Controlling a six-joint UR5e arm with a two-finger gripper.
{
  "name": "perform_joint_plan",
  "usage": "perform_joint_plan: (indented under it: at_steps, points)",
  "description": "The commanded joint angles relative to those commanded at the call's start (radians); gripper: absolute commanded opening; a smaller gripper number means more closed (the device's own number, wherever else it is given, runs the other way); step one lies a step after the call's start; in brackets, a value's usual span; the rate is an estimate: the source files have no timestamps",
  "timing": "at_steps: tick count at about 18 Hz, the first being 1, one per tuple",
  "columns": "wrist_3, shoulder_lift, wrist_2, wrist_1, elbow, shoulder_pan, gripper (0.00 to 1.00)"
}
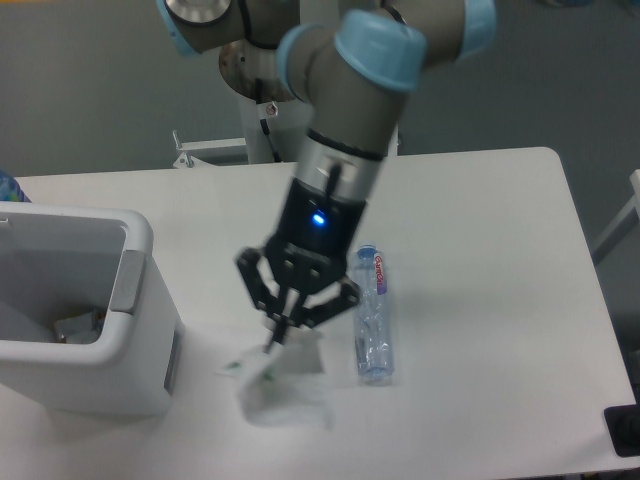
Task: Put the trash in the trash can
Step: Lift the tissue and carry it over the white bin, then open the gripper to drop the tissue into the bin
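Note:
My gripper [274, 342] is shut on the top of the crumpled whitish-clear plastic wrapper [280, 392], which hangs blurred beneath it above the table's front. The clear plastic bottle [372, 313] with a red-white label lies flat on the table just right of the gripper, untouched. The white boxy trash can [140, 330] stands at the left edge, its grey flap [126, 281] on the right inner wall, some scraps visible inside. The gripper is to the right of the can, apart from it.
The arm's base column [272, 60] rises behind the table's far edge. A black object [624, 430] sits off the table's front right corner.

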Motion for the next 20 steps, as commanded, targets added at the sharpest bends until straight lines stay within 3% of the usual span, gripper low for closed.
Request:
perform_joint_plan:
  at_steps: [9,10,11,12,13,14,20]
  points:
    - [-0.006,0.120,0.012,0.000,-0.121,-0.149,0.03]
    - [-0.002,0.124,0.012,0.001,-0.132,-0.163,0.12]
    - [0.001,0.124,0.012,0.005,-0.138,-0.176,0.32]
    - [0.003,0.124,0.012,0.006,-0.144,-0.186,0.45]
    - [0.014,0.118,0.012,0.006,-0.144,-0.189,0.76]
    - [0.027,0.114,0.012,0.008,-0.144,-0.189,1.00]
    - [0.032,0.114,0.012,0.006,-0.138,-0.189,1.00]
